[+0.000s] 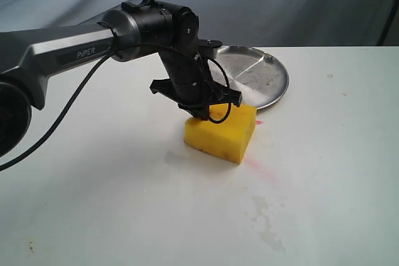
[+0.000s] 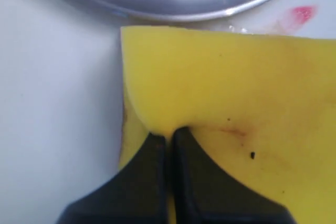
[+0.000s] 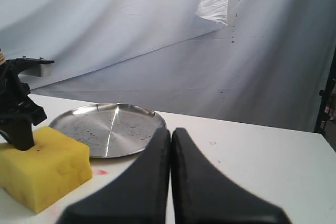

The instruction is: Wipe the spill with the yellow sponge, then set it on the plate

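**Left arm at the sponge.** The left claw [image 1: 202, 115] bears down on the top face of the yellow sponge [image 1: 224, 132]. Its two black fingers [image 2: 152, 171] are drawn almost together, nipping a thin ridge of foam between them and denting the surface around their tips. The sponge lies flat on the white worktop [image 1: 124, 185], toward the middle and nearer the far edge. It is just beside the near rim of the plate [image 1: 268, 73], though contact between the two cannot be made out. The plate stands by the far edge, scratched and smudged. A pink-red streak [image 2: 302, 13] marks the worktop at the sponge's plate-side corner. A pale greyish stain [image 1: 269, 223] lies toward the near edge. The right claw [image 3: 170, 132] is closed on nothing, fingers pressed together, well above the worktop and apart from sponge and plate.
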{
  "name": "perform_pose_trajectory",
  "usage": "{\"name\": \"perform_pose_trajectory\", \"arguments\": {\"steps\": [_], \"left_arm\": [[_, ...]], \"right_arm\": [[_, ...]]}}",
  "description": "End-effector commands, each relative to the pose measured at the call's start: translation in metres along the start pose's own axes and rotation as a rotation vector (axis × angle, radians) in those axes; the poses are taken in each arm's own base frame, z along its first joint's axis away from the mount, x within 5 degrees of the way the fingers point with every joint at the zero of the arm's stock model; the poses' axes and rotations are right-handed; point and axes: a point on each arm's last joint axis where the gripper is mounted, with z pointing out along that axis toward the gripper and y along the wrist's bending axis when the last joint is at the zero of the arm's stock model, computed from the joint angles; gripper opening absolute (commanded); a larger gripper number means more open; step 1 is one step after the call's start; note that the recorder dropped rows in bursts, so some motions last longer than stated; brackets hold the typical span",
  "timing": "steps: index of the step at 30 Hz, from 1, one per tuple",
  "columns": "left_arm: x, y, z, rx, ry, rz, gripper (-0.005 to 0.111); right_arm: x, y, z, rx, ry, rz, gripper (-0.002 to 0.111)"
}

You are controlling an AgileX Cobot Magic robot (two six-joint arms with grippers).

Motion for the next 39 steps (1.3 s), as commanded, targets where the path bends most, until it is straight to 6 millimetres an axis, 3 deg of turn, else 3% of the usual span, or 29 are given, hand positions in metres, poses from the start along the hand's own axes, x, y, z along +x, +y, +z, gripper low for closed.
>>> {"name": "perform_pose_trajectory", "arguments": {"steps": [1, 10, 15, 18, 28, 39], "left_arm": [[-0.006, -0.017, -0.001, 0.070, -0.105, -0.014, 0.000], [-0.002, -0.042, 0.001, 0.106, -0.142, 0.020, 0.000], [0.004, -0.064, 0.015, 0.190, -0.142, 0.001, 0.000], [0.004, -0.066, 0.017, 0.192, -0.147, 0.006, 0.000], [0.000, 0.000, 0.016, -0.058, -0.028, 0.002, 0.000], [-0.002, 0.024, 0.000, -0.155, -0.015, 0.032, 0.000]], "right_arm": [[0.001, 0.000, 0.000, 0.009, -0.001, -0.006, 0.000], [0.001, 0.000, 0.000, 0.009, -0.001, -0.006, 0.000], [0.001, 0.000, 0.000, 0.009, -0.001, -0.006, 0.000], [0.001, 0.000, 0.000, 0.009, -0.001, -0.006, 0.000], [0.001, 0.000, 0.000, 0.009, -0.001, -0.006, 0.000], [0.001, 0.000, 0.000, 0.009, -0.001, -0.006, 0.000]]}}
